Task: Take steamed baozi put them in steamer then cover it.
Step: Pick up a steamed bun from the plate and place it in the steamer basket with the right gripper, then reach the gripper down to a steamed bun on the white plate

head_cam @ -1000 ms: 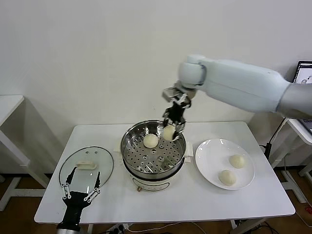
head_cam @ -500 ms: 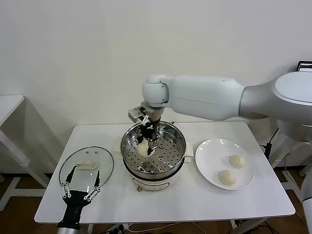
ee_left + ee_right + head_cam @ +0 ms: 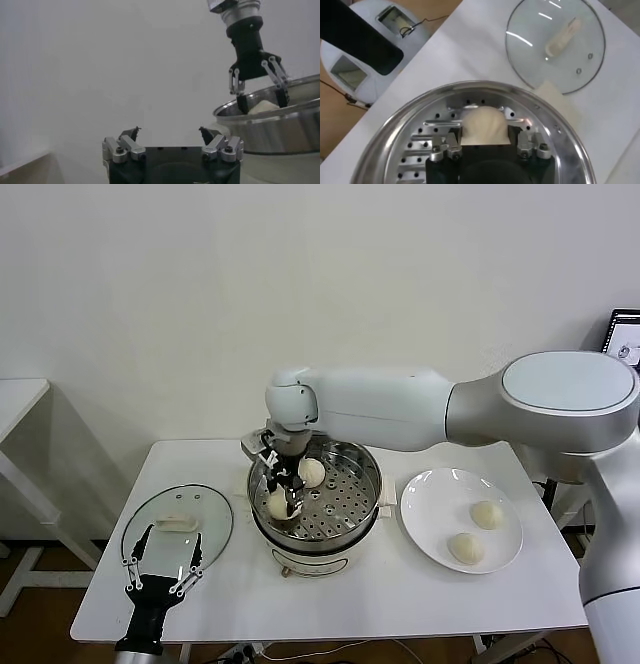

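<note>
- Right tool [image 3: 283, 489] reaches down inside the steamer [image 3: 345, 519], its fingers closed around a steamed baozi [image 3: 279, 504] at the pot's left side.
- A second baozi [image 3: 312, 472] sits on the perforated tray beside it.
- Two more baozi [image 3: 487, 514] lie on the white plate [image 3: 425, 514], right of the steamer.
- Left tool [image 3: 163, 574] hovers spread wide over the glass lid [image 3: 205, 514], left of the steamer.

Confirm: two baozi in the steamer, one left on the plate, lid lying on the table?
Not quite. The head view shows two baozi left on the plate, not one. The rest stands: two in the steamer, one between the right gripper's fingers, and the lid lies on the table.
</note>
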Robot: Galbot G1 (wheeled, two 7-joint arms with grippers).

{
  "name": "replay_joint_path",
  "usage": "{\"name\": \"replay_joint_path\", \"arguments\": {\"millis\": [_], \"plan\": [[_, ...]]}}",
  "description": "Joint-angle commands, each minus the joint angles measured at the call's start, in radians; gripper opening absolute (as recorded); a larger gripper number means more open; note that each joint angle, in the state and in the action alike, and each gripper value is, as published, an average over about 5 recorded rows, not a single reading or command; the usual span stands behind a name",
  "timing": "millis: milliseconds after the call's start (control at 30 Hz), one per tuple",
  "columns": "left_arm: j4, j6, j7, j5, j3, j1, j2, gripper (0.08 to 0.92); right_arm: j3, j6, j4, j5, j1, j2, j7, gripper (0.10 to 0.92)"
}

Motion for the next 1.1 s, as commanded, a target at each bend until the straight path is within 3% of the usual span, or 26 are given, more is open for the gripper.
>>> {"name": "replay_joint_path", "arguments": {"millis": [33, 267, 467, 800, 1100], "plan": [[-0.002, 0.003, -0.001, 0.001, -0.001, 0.003, -0.001, 0.823, -0.004, -0.008, -0.009, -0.030, -0.030, 0.020, 0.024, 0.665], [-0.013, 0.009, -0.001, 0.001, -0.002, 0.006, -0.003, 0.823, 0.043, 0.007, 0.050, -0.068, 0.006, -0.054, 0.004, 0.811], [-0.024, 0.012, -0.001, 0.002, -0.002, 0.008, -0.003, 0.823, 0.145, 0.085, 0.160, -0.143, 0.089, -0.272, -0.087, 0.822], [-0.017, 0.006, 0.000, 0.006, 0.004, 0.008, 0.002, 0.823, 0.136, 0.204, 0.190, -0.214, 0.103, -0.687, -0.274, 0.823], [-0.017, 0.010, 0.000, 0.007, 0.002, 0.010, 0.001, 0.823, 0.094, 0.240, 0.135, -0.340, -0.121, -0.831, -0.235, 0.823]]}}
